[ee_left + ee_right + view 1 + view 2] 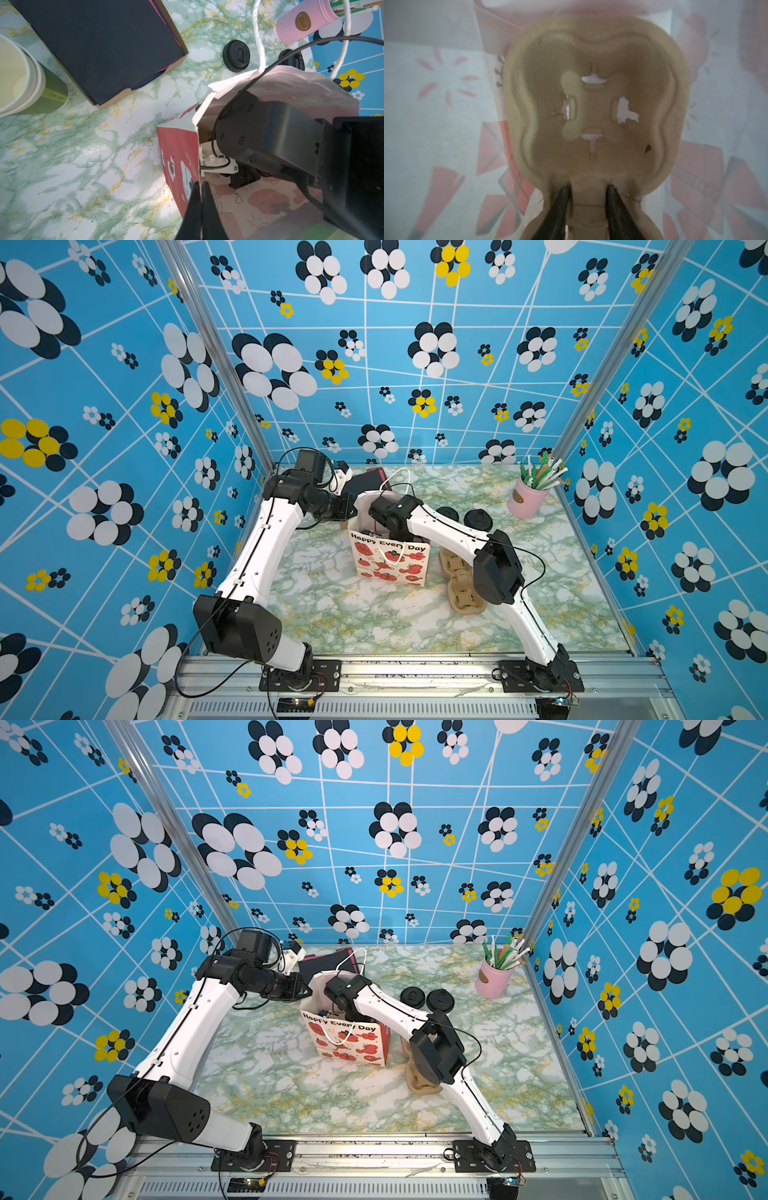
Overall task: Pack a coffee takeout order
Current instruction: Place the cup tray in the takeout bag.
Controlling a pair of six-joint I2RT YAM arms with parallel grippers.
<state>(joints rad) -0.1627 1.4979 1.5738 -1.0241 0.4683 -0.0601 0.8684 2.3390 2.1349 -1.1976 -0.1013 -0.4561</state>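
A white paper bag (390, 564) printed "Happy Every Day" stands open mid-table. My left gripper (200, 184) is shut on the bag's rim, one finger on each side of the paper wall. My right arm reaches down into the bag. Its gripper (588, 187) is open, jaws standing either side of the middle bridge of a brown pulp cup carrier (546, 62) that lies on the bag floor. Two black lids (448, 514) (478, 519) lie behind the bag. Black napkins (99, 45) fill a shallow cardboard box at the back left.
A second pulp carrier (461, 585) lies to the right of the bag, partly under my right arm. A pink tin of straws (527, 497) stands at the back right. A green paper cup (47, 93) stands beside the napkin box.
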